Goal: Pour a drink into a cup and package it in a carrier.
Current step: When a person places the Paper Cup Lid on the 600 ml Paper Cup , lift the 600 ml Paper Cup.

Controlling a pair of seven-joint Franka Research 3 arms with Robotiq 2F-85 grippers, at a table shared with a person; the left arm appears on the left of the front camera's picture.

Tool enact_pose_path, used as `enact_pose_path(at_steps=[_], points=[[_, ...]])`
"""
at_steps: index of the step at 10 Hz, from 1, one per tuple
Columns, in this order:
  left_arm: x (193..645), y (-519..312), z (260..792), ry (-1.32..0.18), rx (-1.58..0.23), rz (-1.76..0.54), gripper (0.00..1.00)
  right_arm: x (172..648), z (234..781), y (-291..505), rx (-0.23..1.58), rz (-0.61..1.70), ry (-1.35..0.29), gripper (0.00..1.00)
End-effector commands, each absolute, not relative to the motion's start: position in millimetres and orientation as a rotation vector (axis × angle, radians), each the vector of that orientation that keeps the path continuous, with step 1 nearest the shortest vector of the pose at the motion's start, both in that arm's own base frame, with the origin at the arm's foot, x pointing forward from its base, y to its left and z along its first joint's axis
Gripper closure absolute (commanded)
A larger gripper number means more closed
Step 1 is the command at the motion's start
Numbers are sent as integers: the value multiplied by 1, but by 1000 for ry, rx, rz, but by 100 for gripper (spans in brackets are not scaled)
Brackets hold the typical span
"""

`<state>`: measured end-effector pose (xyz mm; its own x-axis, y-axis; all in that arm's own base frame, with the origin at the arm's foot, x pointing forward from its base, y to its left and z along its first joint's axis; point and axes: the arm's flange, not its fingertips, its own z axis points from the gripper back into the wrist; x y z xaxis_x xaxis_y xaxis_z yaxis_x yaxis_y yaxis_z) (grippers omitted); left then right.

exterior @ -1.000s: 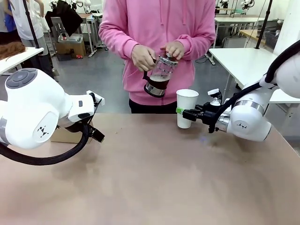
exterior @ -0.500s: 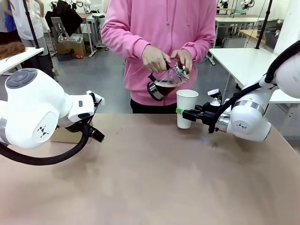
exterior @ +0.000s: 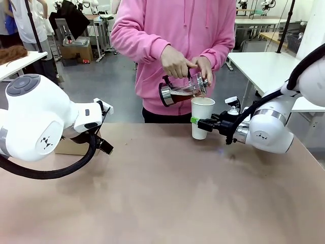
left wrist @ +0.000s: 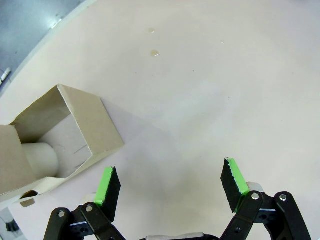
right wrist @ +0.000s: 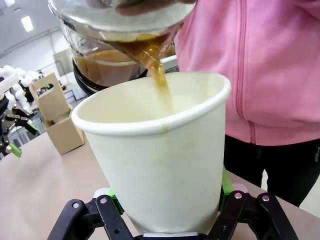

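1. The one jug [exterior: 180, 91] now tips further than before, pouring drink [right wrist: 159, 75] into the one cup [exterior: 201, 118] at the table's [exterior: 162, 193] far side.
2. Right gripper [exterior: 199, 122] has its fingers clasped on that cup.
3. Left gripper [left wrist: 170, 182], fingers wide and empty, hovers beside one carrier [left wrist: 95, 120].

The left end effector [left wrist: 171, 185] hangs over the pale bench [left wrist: 225, 90], its green pads [left wrist: 109, 187] spread wide at the bottom edge. At middle left sits the open cardboard carrier [left wrist: 90, 125], a white cylinder [left wrist: 42, 157] inside it. Two small wet spots [left wrist: 155, 52] lie at top centre.
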<state>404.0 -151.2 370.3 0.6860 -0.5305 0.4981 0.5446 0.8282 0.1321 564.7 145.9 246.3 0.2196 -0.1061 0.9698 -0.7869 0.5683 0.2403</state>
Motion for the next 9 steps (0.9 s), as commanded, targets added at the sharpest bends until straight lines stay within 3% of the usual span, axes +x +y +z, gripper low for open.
enact_pose_path(at_steps=[1, 9], points=[[404, -151, 371, -550, -29, -602, 0, 564, 246, 149, 870, 557, -1283, 20], [404, -151, 371, -550, -29, -602, 0, 564, 246, 149, 870, 557, -1283, 20]])
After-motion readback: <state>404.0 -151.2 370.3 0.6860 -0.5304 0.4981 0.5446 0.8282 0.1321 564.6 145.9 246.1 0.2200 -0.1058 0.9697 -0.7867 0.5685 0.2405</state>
